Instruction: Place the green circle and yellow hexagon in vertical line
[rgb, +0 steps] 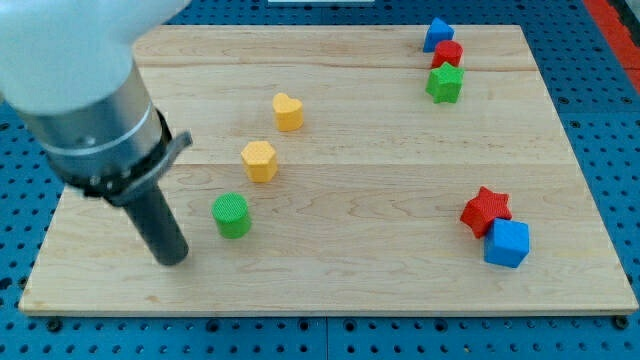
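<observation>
My tip (174, 259) is resting on the pale wooden table (330, 290), holding nothing. The green circle block (232, 215) is sitting just to its right, the yellow hexagon block (259, 160) lying beyond, further up. Blue pegboard (600, 90) is surrounding the table.

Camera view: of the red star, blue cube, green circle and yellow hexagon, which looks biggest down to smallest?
1. Red star block and blue cube block, about alike.
2. Green circle block and yellow hexagon block, about alike.
</observation>
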